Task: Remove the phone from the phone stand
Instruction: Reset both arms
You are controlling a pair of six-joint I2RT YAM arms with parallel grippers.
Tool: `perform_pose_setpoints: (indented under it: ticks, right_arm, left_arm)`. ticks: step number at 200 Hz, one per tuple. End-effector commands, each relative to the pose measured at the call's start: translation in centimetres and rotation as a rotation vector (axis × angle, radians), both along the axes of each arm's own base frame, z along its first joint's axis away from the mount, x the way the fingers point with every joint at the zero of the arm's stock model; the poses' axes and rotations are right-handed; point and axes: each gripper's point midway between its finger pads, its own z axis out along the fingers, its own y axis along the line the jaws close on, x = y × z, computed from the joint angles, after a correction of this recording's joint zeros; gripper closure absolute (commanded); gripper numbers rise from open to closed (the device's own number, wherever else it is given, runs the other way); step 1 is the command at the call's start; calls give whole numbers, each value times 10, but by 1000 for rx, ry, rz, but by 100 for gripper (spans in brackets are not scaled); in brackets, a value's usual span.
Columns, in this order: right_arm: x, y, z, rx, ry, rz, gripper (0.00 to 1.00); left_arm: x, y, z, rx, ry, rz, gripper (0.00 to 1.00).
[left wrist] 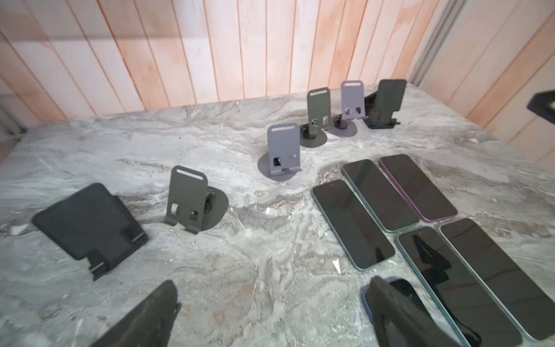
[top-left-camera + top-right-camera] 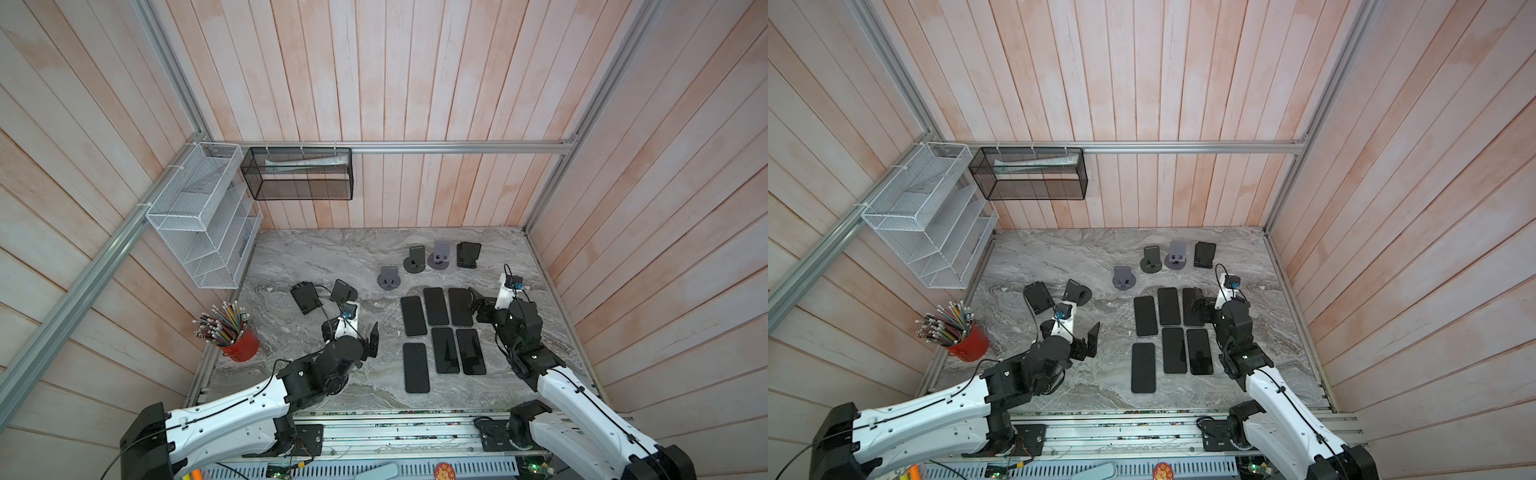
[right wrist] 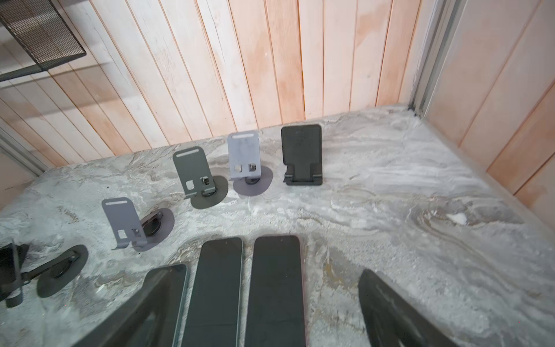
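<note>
Several dark phones lie flat, screen up, in two rows on the marble table; the back-right one has a purple edge. Several phone stands are in view, from a black folding one at the left to a black one at the back right. Every stand is empty. My left gripper hangs open over bare table left of the phones. One of its fingers overlaps a blue-edged phone. My right gripper is open above the back row of phones.
A red cup of pencils stands at the table's left front. A white wire rack and a black mesh basket hang on the walls at the back left. Wooden walls close in the table on three sides.
</note>
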Motion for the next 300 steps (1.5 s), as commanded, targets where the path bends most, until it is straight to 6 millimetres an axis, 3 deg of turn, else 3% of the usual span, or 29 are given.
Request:
perform_pose_setpoints:
  ticks: [1,8,35,60,89,114,121,153,174,204,226,260,300]
  right_arm:
    - [9,-9,34,-108,-158,-30,2]
    - [11,-10,34,-123,-168,-21,2]
    - [15,-15,30,-148,-198,6,2]
    - [18,-16,19,-212,-207,46,2]
    - [20,-36,5,-293,-175,-22,2]
    - [14,-55,3,-290,-217,-79,2]
    - [13,-60,1,-289,-223,-96,2]
    - [12,-71,-9,-292,-240,-126,2]
    - [8,-78,-17,-294,-255,-157,2]
    - [16,-78,-31,-299,-206,-146,2]
    - [21,-79,-41,-286,-163,-133,2]
    - [4,-84,-44,-189,-259,-174,2]
    - [12,-81,-59,-185,-255,-150,2]
  left_arm:
    - [2,9,52,-161,-357,-79,0]
    - [6,24,51,-170,-392,-37,0]
    - [36,53,45,-3,-376,60,0]
    - [59,99,35,33,-397,232,0]
    - [77,156,17,93,-412,410,0]
    - [91,180,-9,62,-351,448,0]
    - [93,186,-8,52,-367,462,0]
    - [106,203,-33,10,-328,472,0]
    - [109,209,-31,-5,-330,498,0]
    - [144,211,-49,24,-185,500,0]
    - [146,210,-50,1,-169,447,0]
    - [147,208,-52,4,-156,438,0]
    - [147,208,-51,3,-158,436,0]
